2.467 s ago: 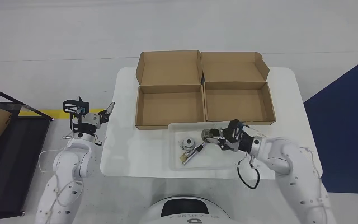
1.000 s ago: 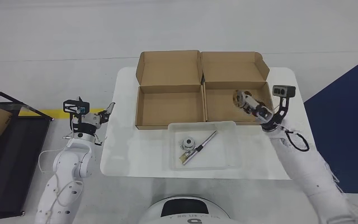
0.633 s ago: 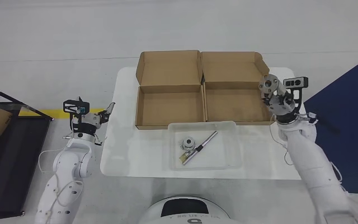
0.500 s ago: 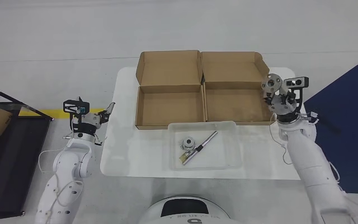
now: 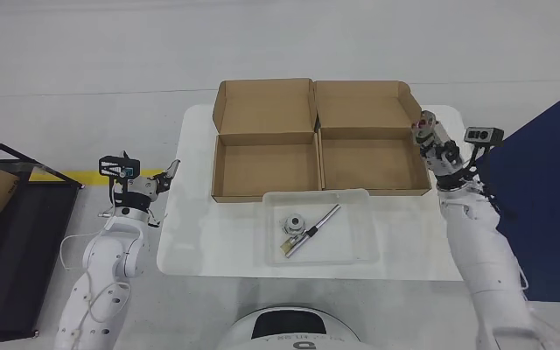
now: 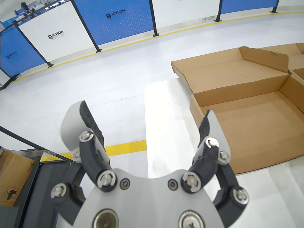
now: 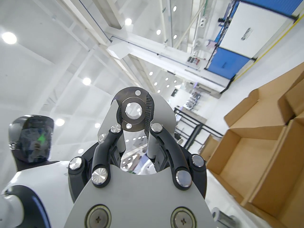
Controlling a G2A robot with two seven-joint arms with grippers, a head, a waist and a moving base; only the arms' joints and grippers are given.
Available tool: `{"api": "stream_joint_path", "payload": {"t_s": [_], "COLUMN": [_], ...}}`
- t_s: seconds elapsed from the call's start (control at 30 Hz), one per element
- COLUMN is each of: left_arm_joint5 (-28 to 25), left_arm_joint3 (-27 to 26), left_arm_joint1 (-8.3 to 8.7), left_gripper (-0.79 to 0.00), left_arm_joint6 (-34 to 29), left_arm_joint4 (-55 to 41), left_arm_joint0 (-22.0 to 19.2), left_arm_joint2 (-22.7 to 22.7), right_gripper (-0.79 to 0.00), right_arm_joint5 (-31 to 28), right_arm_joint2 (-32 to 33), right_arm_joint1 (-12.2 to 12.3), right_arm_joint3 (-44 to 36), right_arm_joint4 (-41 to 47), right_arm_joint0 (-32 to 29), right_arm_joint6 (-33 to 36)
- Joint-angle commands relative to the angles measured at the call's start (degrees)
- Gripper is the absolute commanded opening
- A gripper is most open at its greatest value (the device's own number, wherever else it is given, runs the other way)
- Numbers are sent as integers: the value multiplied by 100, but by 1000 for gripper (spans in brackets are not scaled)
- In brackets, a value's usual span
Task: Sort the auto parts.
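right wrist view: right tool pinches a metal flange ring by its rim, held high and tilted up, beside the outer wall of the right cardboard box. the hold looks thin. released here, the ring likely lands on the worktop, not inside. left tool spread at the worktop's left edge.

Left box beside right box, tray in front

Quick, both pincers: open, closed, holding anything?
Left pincer: open, empty.
Right pincer: closed on a metal flange.
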Motion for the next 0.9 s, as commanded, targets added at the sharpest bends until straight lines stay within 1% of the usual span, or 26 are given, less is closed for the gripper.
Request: {"api": "stream_joint_path", "payload": {"t_s": [0.0,0.03,0.07,0.27,0.37,0.5,0.57,0.77,0.83,0.87], "left_arm_joint5": [0,0,0,0,0,0,0,0,0,0], "left_arm_joint3": [0,0,0,0,0,0,0,0,0,0], "left_arm_joint1": [0,0,0,0,0,0,0,0,0,0], "left_gripper": [0,0,0,0,0,0,0,0,0,0], "left_arm_joint6": [0,0,0,0,0,0,0,0,0,0], "left_arm_joint4": [0,0,0,0,0,0,0,0,0,0], "left_arm_joint0": [0,0,0,0,0,0,0,0,0,0], "left_arm_joint2": [0,0,0,0,0,0,0,0,0,0], "right_gripper": [-785,-785,-785,-785,-785,-785,-785,-785,-785,-785], "right_arm_joint5": [-594,-860,-933,-933,-902,-752,-712,-646,-325,-72], "right_arm_joint2": [89,145,236,585,619,648,637,473,433,433], "right_arm_joint1": [14,13,15,-81,-138,-186,-196,-165,-135,-116], "right_arm_joint3": [99,170,201,-326,-508,-728,-816,-790,-747,-798], "right_arm_joint4": [-873,-1199,-1577,-3552,-4212,-4841,-5052,-5998,-6815,-7459], "right_arm_joint0": [-32,-54,-50,-362,-491,-618,-660,-525,-409,-357], "right_arm_joint6": [-595,-861,-1076,-2623,-3259,-3809,-3906,-3464,-3204,-3134]}}
